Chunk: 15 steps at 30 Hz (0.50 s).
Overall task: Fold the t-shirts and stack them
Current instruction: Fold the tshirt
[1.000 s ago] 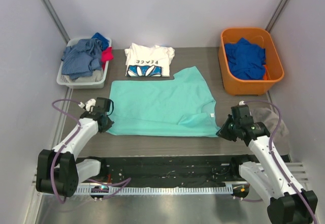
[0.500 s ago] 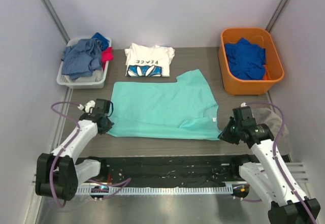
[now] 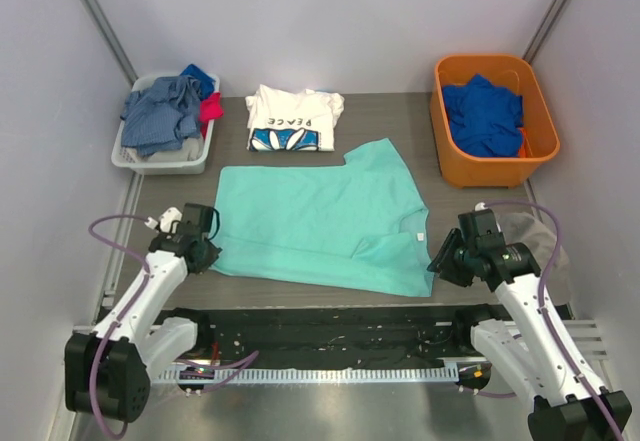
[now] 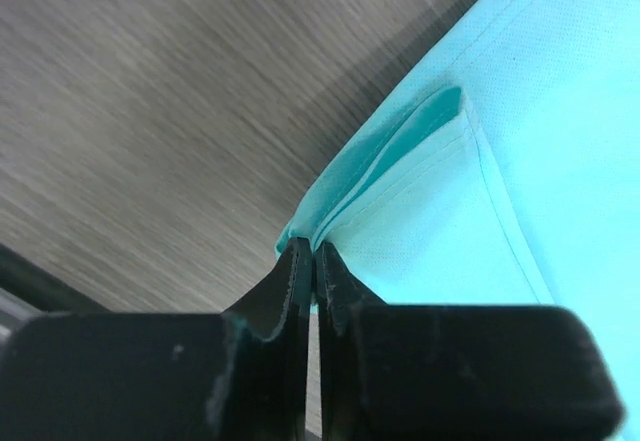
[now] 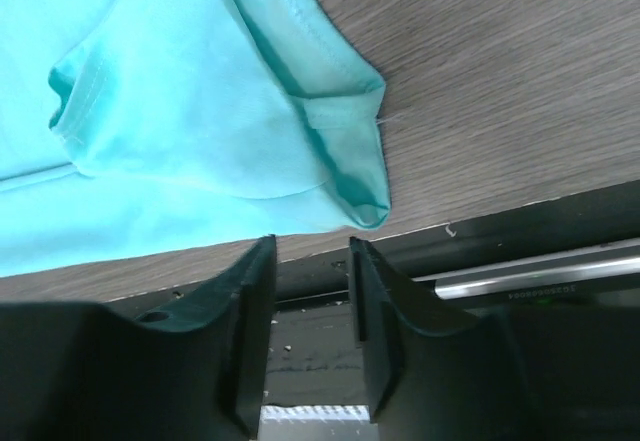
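Observation:
The mint-teal t-shirt (image 3: 320, 221) lies spread across the middle of the table. My left gripper (image 3: 203, 253) is shut on its near-left hem corner, which shows pinched between the fingers in the left wrist view (image 4: 312, 251). My right gripper (image 3: 440, 264) is open and empty at the shirt's near-right corner (image 5: 360, 196), by the table's front edge, with nothing between its fingers. The white PEACE t-shirt (image 3: 293, 119) lies folded at the back centre.
A white basket (image 3: 128, 156) at the back left holds grey-blue clothes. An orange bin (image 3: 442, 156) at the back right holds a royal blue garment. A grey cloth (image 3: 525, 231) lies beside my right arm. A black rail (image 3: 320, 326) runs along the table's front.
The teal shirt has been dragged toward the front edge. My left gripper moved nearer with its corner. My right gripper has let its corner go and now stands open.

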{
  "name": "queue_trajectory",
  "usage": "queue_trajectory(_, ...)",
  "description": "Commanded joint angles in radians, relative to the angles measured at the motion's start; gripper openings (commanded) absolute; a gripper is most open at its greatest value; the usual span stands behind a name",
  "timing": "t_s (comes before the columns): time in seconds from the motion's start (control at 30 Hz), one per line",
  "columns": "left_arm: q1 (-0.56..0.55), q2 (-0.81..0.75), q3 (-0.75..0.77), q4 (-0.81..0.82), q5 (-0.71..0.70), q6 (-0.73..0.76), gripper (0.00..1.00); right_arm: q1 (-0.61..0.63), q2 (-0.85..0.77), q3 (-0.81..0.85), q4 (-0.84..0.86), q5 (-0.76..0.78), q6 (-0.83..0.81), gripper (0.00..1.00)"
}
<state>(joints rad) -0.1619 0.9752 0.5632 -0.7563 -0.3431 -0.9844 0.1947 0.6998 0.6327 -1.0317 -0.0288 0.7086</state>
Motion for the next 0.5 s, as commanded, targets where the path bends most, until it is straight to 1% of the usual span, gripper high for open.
queue_trajectory(0.0,-0.002,-0.056,0.020,-0.098,-0.063,-0.051,0.12,0.003,-0.019,0.084,-0.007,0.107,-0.008,0.48)
queue_trajectory(0.03,-0.008,-0.070,0.033,-0.119,-0.071,-0.056,0.18,0.003,-0.014,0.114,0.004,0.128,-0.014,0.50)
queue_trajectory(0.07,-0.010,-0.084,0.037,-0.120,-0.073,-0.059,0.41,0.003,-0.005,0.127,0.013,0.148,-0.018,0.52)
queue_trajectory(0.1,-0.010,-0.107,0.043,-0.124,-0.073,-0.060,0.49,0.005,0.009,0.137,0.031,0.176,-0.024,0.54)
queue_trajectory(0.13,-0.010,-0.115,0.061,-0.138,-0.077,-0.063,0.55,0.005,0.041,0.146,0.071,0.182,-0.027,0.54)
queue_trajectory(0.17,-0.008,-0.121,0.070,-0.146,-0.080,-0.065,0.67,0.002,0.062,0.159,0.084,0.179,-0.005,0.55)
queue_trajectory(0.2,-0.010,-0.128,0.095,-0.152,-0.085,-0.063,0.73,0.002,0.073,0.151,0.131,0.146,-0.008,0.55)
queue_trajectory(0.23,-0.008,-0.132,0.107,-0.167,-0.092,-0.062,0.80,0.002,0.113,0.144,0.221,0.106,0.024,0.56)
queue_trajectory(0.27,-0.010,-0.132,0.121,-0.173,-0.097,-0.051,0.82,0.002,0.137,0.156,0.241,0.095,0.032,0.57)
queue_trajectory(0.3,-0.008,-0.132,0.151,-0.184,-0.105,-0.046,0.82,0.002,0.159,0.162,0.318,0.084,0.035,0.57)
queue_trajectory(0.33,-0.010,-0.132,0.164,-0.195,-0.115,-0.040,0.82,0.002,0.188,0.179,0.350,0.089,0.040,0.57)
queue_trajectory(0.43,-0.010,-0.142,0.205,-0.190,-0.134,-0.010,0.83,0.003,0.311,0.244,0.433,0.058,0.038,0.57)
queue_trajectory(0.47,-0.010,-0.145,0.211,-0.187,-0.146,-0.002,0.83,0.003,0.373,0.263,0.452,0.050,0.035,0.57)
